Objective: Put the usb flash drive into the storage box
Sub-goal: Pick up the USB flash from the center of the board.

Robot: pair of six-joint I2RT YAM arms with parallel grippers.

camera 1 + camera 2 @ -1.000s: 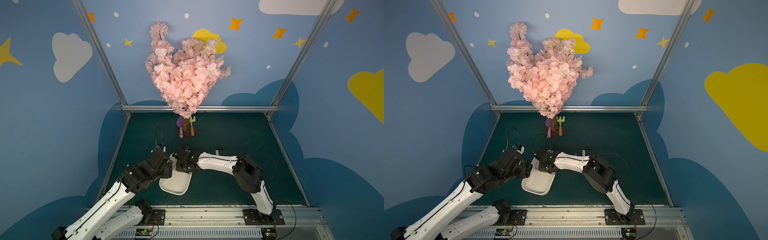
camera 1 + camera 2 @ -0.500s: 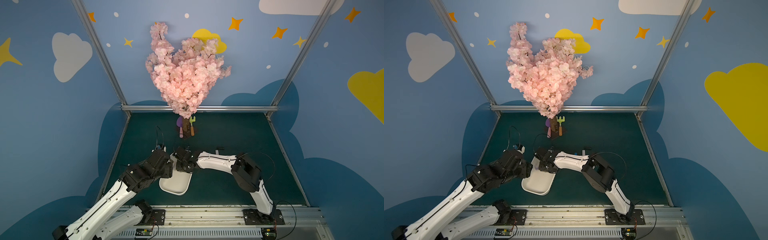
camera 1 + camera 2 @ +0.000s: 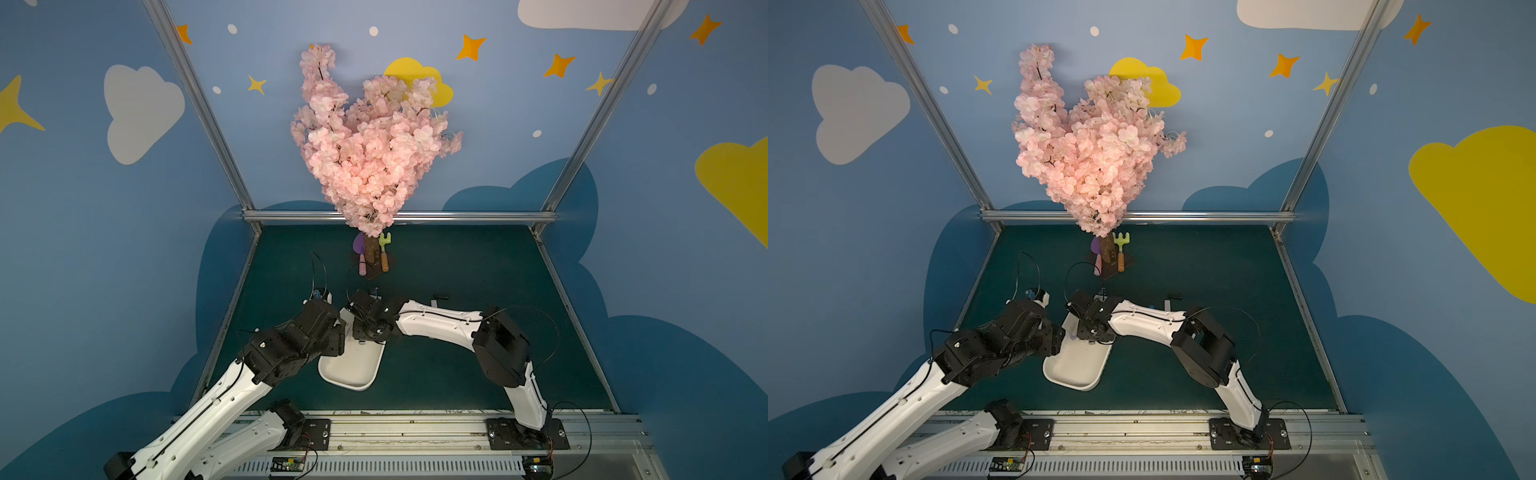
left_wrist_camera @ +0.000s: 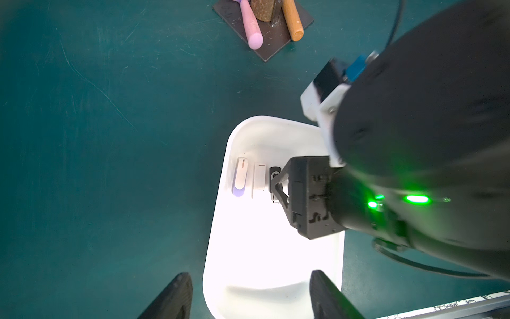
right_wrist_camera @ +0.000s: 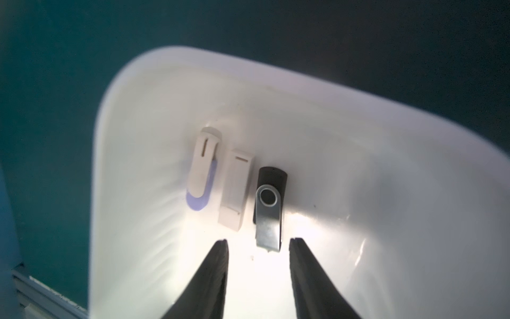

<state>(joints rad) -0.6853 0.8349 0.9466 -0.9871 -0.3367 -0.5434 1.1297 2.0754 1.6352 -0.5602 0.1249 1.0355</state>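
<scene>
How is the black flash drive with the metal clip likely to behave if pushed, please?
Probably stiff and light: the black flash drive is a small hard stick. Lying flat in the white tray, it should slide, not roll. Its shiny metal clip may pivot.

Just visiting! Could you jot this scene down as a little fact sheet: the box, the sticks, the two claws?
Storage box: white tray on the green mat
Contents: white-and-purple drive, white drive, black-and-silver drive, lying side by side
Right gripper: open, black-and-silver drive's end shows between the tips, not gripped
Left gripper: open, empty, near the box's end away from the drives
Backdrop: pink blossom tree
</scene>
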